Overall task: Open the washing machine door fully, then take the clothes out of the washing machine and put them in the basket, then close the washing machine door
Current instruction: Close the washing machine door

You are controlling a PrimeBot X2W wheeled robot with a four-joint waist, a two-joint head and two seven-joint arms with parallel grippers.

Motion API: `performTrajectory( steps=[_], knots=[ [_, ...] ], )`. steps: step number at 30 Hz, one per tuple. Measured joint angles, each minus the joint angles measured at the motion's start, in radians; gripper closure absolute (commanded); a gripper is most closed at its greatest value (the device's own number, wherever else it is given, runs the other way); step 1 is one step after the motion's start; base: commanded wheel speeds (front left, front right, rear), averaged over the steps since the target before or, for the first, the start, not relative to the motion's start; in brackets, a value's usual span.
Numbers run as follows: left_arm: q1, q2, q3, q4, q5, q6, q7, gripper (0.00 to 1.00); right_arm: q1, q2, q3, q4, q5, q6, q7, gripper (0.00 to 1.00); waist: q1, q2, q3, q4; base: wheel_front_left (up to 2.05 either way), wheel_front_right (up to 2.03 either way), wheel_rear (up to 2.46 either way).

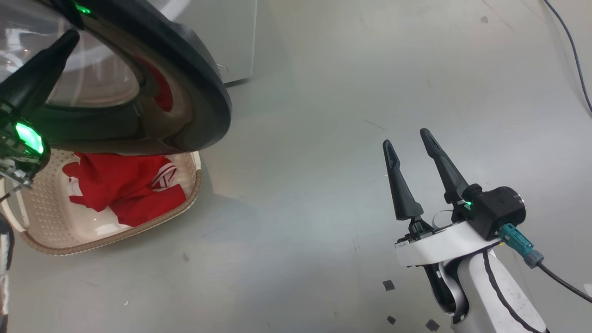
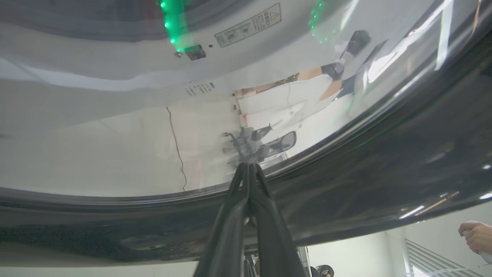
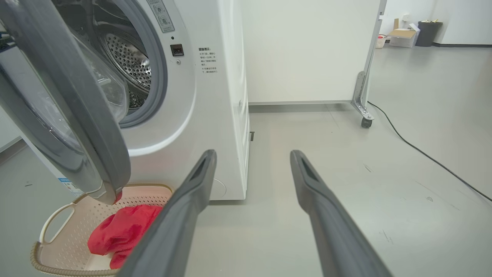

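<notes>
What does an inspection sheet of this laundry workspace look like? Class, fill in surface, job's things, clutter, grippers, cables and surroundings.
surface: grey floor, scuffed.
job's things: clothes in the basket; washing machine door partly open above it; washing machine shows no clothes in its visible drum.
clutter: small dark scraps on floor.
grippers: left gripper shut, tips at the door's glass; right gripper open, empty.
cables: black cable across floor.
surroundings: white wheeled partition; a person's hand.

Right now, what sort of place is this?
Probably a lab or test space, not a home: the washing machine stands on grey floor beside a wheeled white partition, a cardboard box far behind.
</notes>
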Motion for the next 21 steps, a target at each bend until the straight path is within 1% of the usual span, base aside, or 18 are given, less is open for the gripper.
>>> performTrajectory(
  steps=[3,7,9,13,14,21],
  knots=[
    [-0.044,0.004,0.002,0.017,0.009,0.003,-0.013,1.00,-0.006,0.000,0.012,0.000,0.016,-0.001,0.000,0.00,0.0000,0.0000,0.017,-0.026,0.00,0.00,0.00],
    [-0.083,0.012,0.001,0.034,0.014,0.020,-0.018,1.00,-0.016,0.001,0.019,-0.001,0.023,-0.016,0.000,0.00,0.0000,0.0000,0.030,-0.046,0.00,0.00,0.00],
    [-0.103,0.014,0.001,0.045,0.018,0.020,-0.027,1.00,-0.016,0.001,0.022,-0.001,0.023,-0.017,0.000,0.00,0.0000,0.0000,0.035,-0.053,0.00,0.00,0.00],
    [-0.150,0.018,0.001,0.069,0.060,0.024,-0.049,1.00,-0.016,0.001,0.024,-0.004,0.029,-0.019,0.000,0.00,0.0000,0.0000,0.042,-0.061,0.00,0.00,0.00],
    [-0.163,0.019,0.002,0.074,0.064,0.024,-0.053,1.00,-0.017,0.002,0.024,-0.005,0.031,-0.026,0.000,0.00,0.0000,0.0000,0.044,-0.062,0.00,0.00,0.00],
    [-0.223,0.025,0.003,0.121,0.085,0.024,-0.087,1.00,-0.037,0.002,0.032,-0.005,0.032,-0.027,0.000,0.00,0.0000,0.0000,0.049,-0.068,0.00,0.00,0.00]
  ],
)
